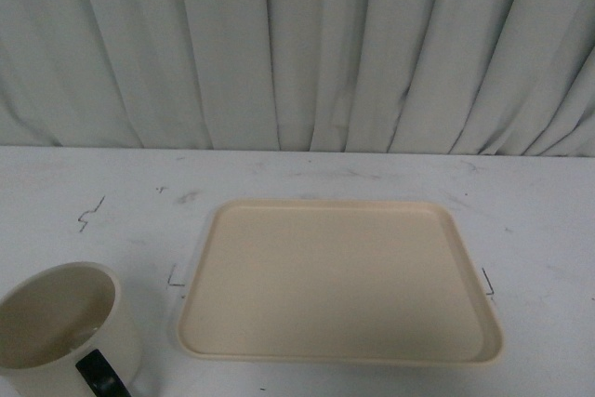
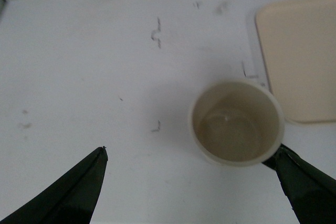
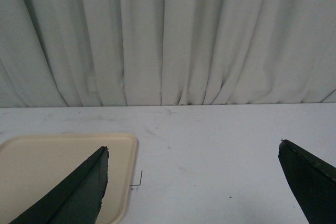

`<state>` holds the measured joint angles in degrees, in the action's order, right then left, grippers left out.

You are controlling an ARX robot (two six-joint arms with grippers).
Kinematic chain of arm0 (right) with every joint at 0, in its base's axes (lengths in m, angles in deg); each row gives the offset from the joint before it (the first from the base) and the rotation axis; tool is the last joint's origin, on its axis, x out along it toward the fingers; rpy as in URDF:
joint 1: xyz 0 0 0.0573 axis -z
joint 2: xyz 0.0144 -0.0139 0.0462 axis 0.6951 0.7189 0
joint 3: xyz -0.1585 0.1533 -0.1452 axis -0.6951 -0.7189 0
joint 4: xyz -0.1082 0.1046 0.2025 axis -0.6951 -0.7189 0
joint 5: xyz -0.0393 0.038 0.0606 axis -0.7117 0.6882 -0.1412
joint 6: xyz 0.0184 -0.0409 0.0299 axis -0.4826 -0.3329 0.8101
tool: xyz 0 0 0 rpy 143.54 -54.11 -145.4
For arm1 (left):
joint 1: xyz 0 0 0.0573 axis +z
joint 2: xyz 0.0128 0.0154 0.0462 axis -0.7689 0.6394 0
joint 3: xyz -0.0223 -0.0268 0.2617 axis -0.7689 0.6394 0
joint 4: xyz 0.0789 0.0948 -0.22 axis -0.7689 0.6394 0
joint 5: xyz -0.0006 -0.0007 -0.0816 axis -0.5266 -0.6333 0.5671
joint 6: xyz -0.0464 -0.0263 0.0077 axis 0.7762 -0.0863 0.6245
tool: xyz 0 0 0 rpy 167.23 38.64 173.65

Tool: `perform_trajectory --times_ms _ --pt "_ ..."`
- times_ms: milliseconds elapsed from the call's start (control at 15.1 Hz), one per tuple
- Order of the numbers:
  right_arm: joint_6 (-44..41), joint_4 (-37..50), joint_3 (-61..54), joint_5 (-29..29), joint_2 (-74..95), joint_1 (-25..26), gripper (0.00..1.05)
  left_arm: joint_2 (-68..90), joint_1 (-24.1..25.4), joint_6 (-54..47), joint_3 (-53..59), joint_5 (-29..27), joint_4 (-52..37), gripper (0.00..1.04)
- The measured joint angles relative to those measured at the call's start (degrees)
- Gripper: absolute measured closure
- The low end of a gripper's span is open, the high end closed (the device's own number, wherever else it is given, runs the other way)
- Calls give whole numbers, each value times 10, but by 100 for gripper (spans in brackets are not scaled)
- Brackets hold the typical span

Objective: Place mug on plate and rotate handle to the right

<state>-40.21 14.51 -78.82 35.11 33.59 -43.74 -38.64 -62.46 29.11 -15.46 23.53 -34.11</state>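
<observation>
Mug (image 1: 65,323) stands upright on the white surface (image 1: 93,183), just left of the beige rectangular plate (image 1: 335,276) and off it, black handle (image 1: 100,374) facing the robot. Left tool (image 2: 191,150) hangs above the mug, jaws wide apart. Right tool (image 3: 192,146) is spread wide too, by the plate's right side.

The mug (image 1: 65,327) stands upright on the white table (image 1: 372,174), just off the plate's (image 1: 339,355) near-left corner and apart from its low rim, its handle (image 1: 98,374) turned toward the robot. Open tabletop lies on the mug's far and left sides. The left gripper (image 2: 191,150) hangs above with jaws spread wider than the mug. A pleated curtain (image 1: 297,44) closes the table's far edge.
</observation>
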Motion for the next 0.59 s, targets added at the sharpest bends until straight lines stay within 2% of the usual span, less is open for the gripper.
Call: perform_trajectory --times_ms 132,330,595 --pt "0 0 0 0 0 0 6 127 18 1 -59 53 12 7" --pt "0 0 0 0 0 0 6 260 47 3 -135 92 40 7" --pt "0 0 0 0 0 0 6 396 77 13 -176 105 36 7"
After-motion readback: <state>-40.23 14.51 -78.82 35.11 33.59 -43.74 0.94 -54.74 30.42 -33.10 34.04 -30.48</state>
